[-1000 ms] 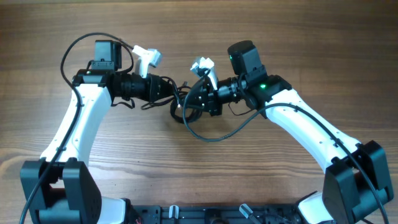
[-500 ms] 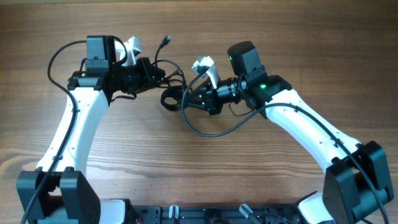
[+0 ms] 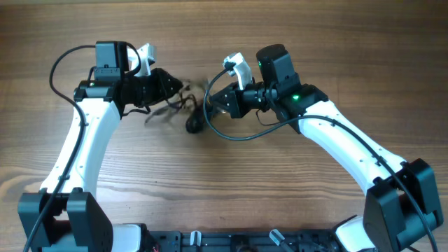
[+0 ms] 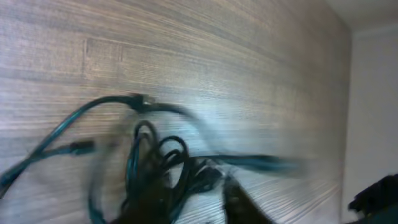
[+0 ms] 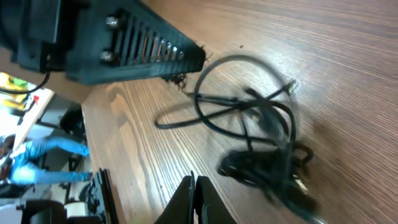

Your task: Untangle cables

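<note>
Plainly, the cables [image 3: 194, 123] lay bunched between my tools, nearer my shut right tool [image 3: 212, 105]; my left tool [image 3: 173, 89] stood partly open.

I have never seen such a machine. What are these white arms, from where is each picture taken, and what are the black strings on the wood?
This is a robot with a left arm and a right arm, each ending in a two-finger gripper. One picture looks down from a camera above the wooden table. The other two come from small cameras on the wrists. Between the arms lies a bundle of thin black cables, which looks blurred. The right gripper is shut, and no cable shows between its fingers. The left gripper is beside the bundle, but the picture is too blurred to tell whether it holds a cable.
</note>
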Controlling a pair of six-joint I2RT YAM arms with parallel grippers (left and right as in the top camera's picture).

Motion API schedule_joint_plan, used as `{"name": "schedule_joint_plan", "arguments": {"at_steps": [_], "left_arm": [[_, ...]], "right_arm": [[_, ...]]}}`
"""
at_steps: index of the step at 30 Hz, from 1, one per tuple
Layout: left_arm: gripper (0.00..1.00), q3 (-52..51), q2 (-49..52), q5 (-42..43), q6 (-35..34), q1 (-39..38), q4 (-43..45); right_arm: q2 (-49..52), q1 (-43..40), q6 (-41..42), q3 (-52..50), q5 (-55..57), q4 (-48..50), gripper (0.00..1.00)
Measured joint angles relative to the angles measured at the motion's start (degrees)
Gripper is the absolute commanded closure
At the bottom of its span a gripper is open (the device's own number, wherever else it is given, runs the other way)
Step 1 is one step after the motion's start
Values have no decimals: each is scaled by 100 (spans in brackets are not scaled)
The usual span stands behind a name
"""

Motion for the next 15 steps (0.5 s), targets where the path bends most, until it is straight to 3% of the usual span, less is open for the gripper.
{"name": "schedule_joint_plan", "arguments": {"at_steps": [6, 10, 15], "left_arm": [[48, 0, 0, -4, 133, 0, -7], [47, 0, 0, -229, 164, 0, -22], [47, 0, 0, -975, 129, 0, -42]], "right_arm": [[0, 0, 105, 0, 81, 7, 96], [0, 0, 109, 0, 140, 7, 95], [0, 0, 236, 0, 197, 55, 80]]}}
